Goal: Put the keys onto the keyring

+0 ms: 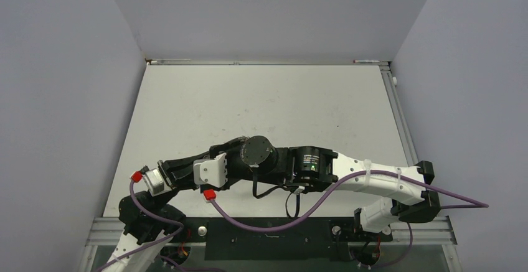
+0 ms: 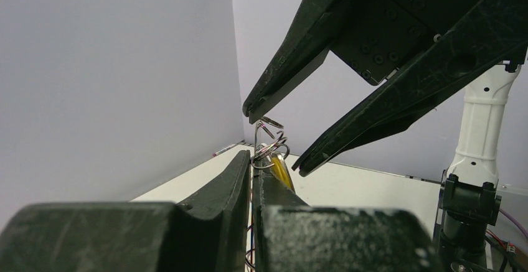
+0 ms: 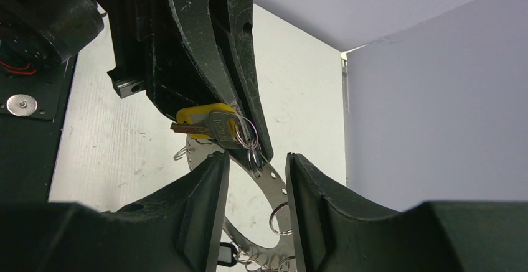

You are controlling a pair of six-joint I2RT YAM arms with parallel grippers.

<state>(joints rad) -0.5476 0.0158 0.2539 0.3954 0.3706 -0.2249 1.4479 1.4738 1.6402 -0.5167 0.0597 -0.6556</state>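
R hand [image 3: 256, 158] was partly open and closing, gripping nothing.
L hand [image 2: 252, 162] was clamped shut on keys [image 3: 215, 126], yellow head showing, above counter [image 3: 124, 154].

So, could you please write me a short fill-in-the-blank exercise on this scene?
1. The left gripper is shut on the keys, one with a ___ head.
2. The right gripper has its jaws ___.
3. The looping cables are ___.
Missing words: yellow, open, purple.
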